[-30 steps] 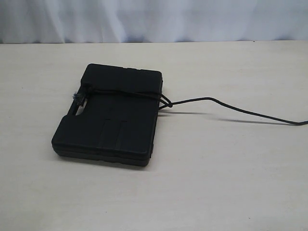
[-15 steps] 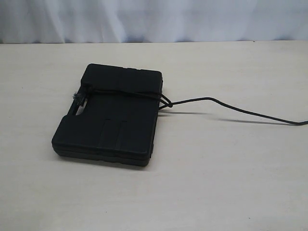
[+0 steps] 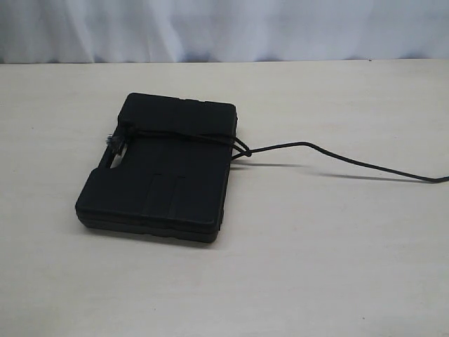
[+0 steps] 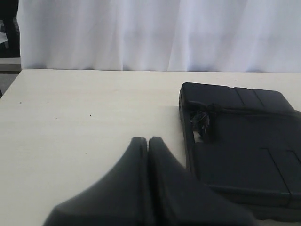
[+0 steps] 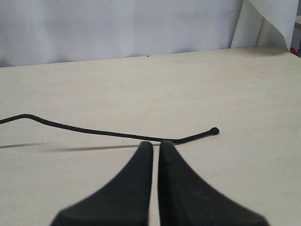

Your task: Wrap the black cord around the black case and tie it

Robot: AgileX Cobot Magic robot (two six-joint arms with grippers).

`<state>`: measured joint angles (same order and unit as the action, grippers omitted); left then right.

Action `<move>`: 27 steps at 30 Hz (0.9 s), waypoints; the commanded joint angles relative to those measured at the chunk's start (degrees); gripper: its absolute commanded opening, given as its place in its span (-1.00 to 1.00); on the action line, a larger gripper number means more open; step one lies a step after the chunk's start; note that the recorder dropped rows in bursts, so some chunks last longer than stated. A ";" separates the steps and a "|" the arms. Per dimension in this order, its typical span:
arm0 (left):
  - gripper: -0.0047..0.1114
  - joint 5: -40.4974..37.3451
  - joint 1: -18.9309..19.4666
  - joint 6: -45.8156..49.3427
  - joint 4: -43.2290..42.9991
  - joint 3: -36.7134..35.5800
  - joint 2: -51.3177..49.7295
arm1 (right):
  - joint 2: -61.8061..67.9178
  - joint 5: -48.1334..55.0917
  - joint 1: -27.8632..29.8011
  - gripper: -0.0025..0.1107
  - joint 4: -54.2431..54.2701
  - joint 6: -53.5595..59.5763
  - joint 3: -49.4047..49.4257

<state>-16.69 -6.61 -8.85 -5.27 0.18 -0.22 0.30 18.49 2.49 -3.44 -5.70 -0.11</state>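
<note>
The black case (image 3: 158, 172) lies flat on the table, left of centre. The black cord (image 3: 184, 135) runs across its top near the far end and is knotted at the case's right edge (image 3: 242, 149). Its frayed tuft (image 3: 112, 142) sits at the handle hole, and the free length trails right across the table. Neither gripper shows in the exterior view. My left gripper (image 4: 148, 139) is shut and empty, beside the case (image 4: 244, 155) and short of the tuft (image 4: 202, 121). My right gripper (image 5: 156, 142) is shut, holding nothing. The cord (image 5: 94, 132) passes just beyond its tips and ends in a knobbed tip (image 5: 214, 130).
The pale wooden table (image 3: 330, 267) carries only the case and the cord. A white curtain (image 3: 224, 28) hangs along its far edge. The trailing cord (image 3: 365, 166) arches slightly above the table on the right and casts a shadow.
</note>
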 commanded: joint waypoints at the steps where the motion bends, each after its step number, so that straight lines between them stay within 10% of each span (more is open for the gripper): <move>1: -0.92 0.66 0.23 -0.01 -0.09 -0.18 0.22 | -0.30 -0.19 0.35 -0.88 -0.42 -0.32 0.11; 27: -0.92 0.83 0.22 -0.01 -0.09 -0.18 0.22 | -0.30 -0.19 -1.98 -0.88 -0.42 -0.32 0.11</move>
<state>-16.69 -6.61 -8.85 -5.27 0.18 -0.22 0.30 18.49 0.61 -3.44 -5.70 -0.11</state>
